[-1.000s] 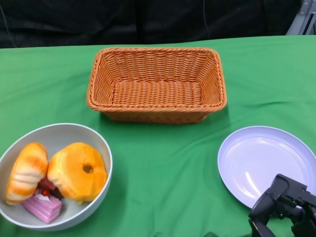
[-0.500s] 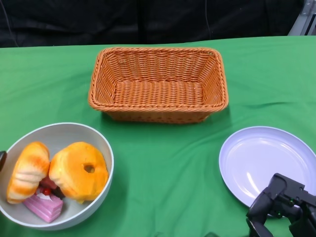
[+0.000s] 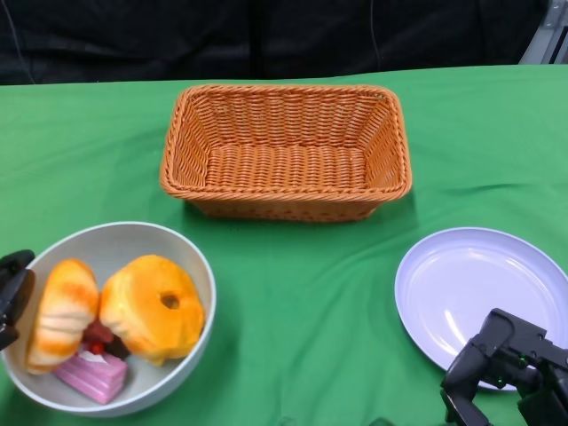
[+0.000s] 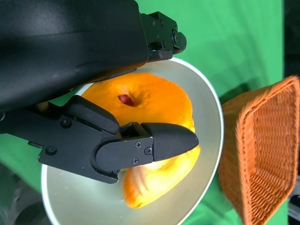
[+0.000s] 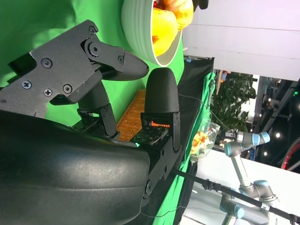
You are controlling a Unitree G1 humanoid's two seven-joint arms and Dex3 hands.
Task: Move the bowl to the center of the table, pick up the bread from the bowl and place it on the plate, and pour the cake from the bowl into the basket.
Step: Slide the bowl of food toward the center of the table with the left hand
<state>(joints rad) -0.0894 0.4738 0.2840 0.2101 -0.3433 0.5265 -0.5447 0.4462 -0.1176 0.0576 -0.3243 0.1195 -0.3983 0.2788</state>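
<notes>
Left robot hand point(image 3: 12, 295) sits at the outer left rim of the bowl point(image 3: 201, 284), touching it in the head view. In the left wrist view its fingers point(image 4: 140, 143) reach over the bowl's contents, one along the rim and one across the breads; whether it actually grips the rim, I cannot tell.

Right robot hand point(image 3: 497, 368) is low at the near right, at the near edge of the plate point(image 3: 470, 284). Right wrist view shows its fingers point(image 5: 112, 58) close together with nothing between them: nearly shut, holding nothing.

Bowl: grey-white, near left of the counter point(image 3: 293, 293), well left of centre. Contents:
- round orange bread with a hole point(image 3: 153, 306), leaning on the right inner wall
- elongated golden bread point(image 3: 60, 311), on the left side, touching the round one
- pink layered cake point(image 3: 90, 373), at the near side, partly under both breads, with a dark red bit on top

Basket point(image 3: 286, 151): orange wicker, rectangular, at the far middle of the counter, upright, nothing inside.

Plate: pale lilac, round, near right, nothing on it, well apart from the bowl.

Counter is covered in green cloth.
</notes>
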